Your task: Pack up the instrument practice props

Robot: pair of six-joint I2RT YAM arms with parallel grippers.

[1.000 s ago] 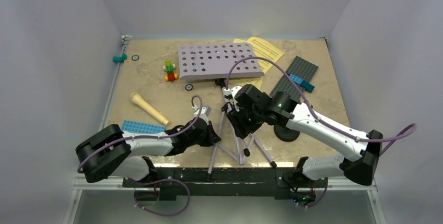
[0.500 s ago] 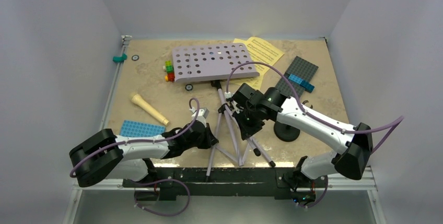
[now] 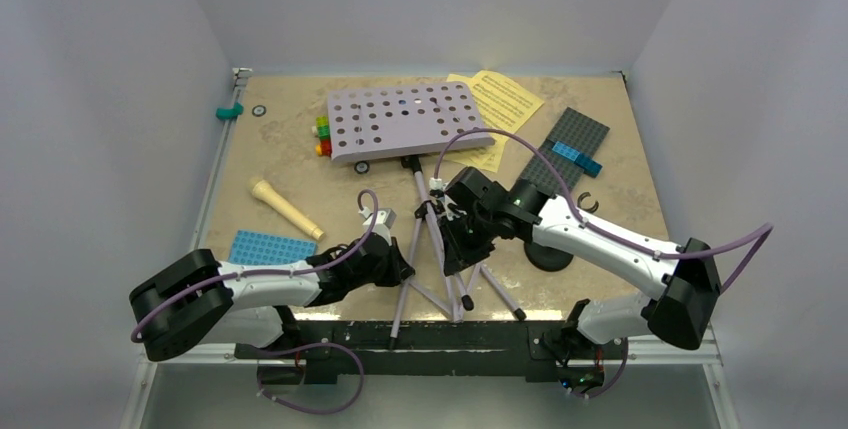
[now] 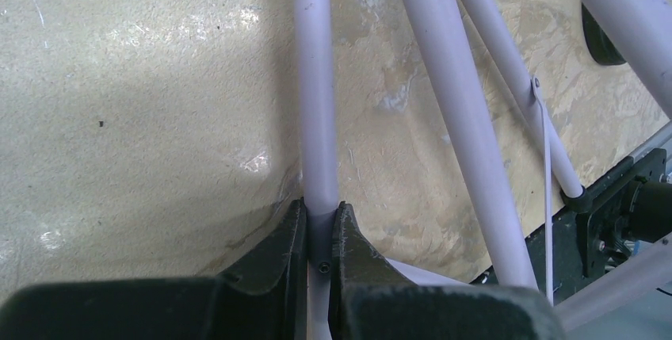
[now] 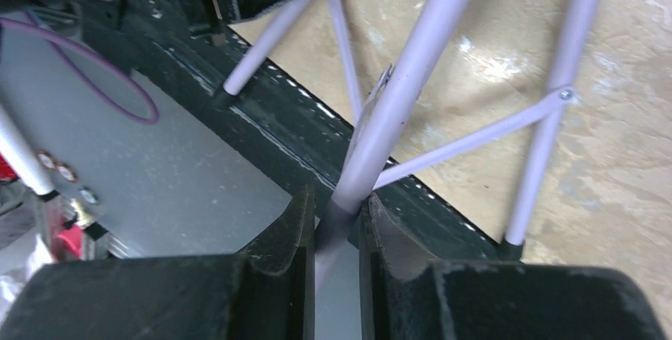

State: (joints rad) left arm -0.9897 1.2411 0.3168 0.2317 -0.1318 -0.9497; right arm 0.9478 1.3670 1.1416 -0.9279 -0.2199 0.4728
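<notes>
Music stand (image 3: 405, 121) legs still splayed, left tool (image 4: 321, 225), right tool (image 5: 337, 213) clamped

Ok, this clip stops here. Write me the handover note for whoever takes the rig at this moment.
Left gripper: shut on a leg of the music stand.
Right gripper: shut on another of the stand's legs, by the brace joint.
Stand: legs splayed, feet at the near edge of the table.
Microphone: lying loose, left side.
Mic stand: on the table, right side.
Sheet-music pages: far side, beside the desk.
Done: nothing packed.
Left: fold the stand, then gather all four props; no container in view.
</notes>
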